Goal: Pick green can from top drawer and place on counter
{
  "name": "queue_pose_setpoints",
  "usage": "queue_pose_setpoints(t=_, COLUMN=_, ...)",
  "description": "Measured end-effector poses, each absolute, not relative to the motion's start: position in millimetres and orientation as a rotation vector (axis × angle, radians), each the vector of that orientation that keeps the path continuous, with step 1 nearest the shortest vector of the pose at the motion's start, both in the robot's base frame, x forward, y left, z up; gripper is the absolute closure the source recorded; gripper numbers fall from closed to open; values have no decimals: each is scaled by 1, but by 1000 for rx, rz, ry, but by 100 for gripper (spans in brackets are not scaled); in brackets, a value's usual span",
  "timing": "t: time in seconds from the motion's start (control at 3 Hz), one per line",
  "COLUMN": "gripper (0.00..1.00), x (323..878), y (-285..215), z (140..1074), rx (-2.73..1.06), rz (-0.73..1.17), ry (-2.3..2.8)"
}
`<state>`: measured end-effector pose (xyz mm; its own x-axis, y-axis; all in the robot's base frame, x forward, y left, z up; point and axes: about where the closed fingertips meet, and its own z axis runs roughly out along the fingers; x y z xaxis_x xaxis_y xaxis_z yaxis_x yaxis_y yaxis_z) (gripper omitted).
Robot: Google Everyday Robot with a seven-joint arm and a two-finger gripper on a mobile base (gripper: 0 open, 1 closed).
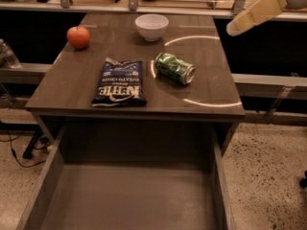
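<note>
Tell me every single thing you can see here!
green can: one, green with silver ends, lying on its side on the counter, on the left edge of the circle line
chip bag: one, dark blue, flat on the counter, left of the can
apple: one, red, back left of the counter
bowl: one, white, back middle of the counter
circle line: one, white, right half of the counter
counter: one, dark grey-brown
top drawer: one, grey-brown, pulled open below the counter
gripper: one, pale yellow, in the air at top right, apart from the can
</note>
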<state>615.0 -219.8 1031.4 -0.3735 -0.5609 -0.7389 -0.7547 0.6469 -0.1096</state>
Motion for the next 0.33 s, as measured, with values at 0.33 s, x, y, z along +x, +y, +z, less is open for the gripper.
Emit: queue_pose_setpoints(t=0.33, gripper=0, x=619, y=-216, z=1030, rx=-1023, rz=312, ry=2078)
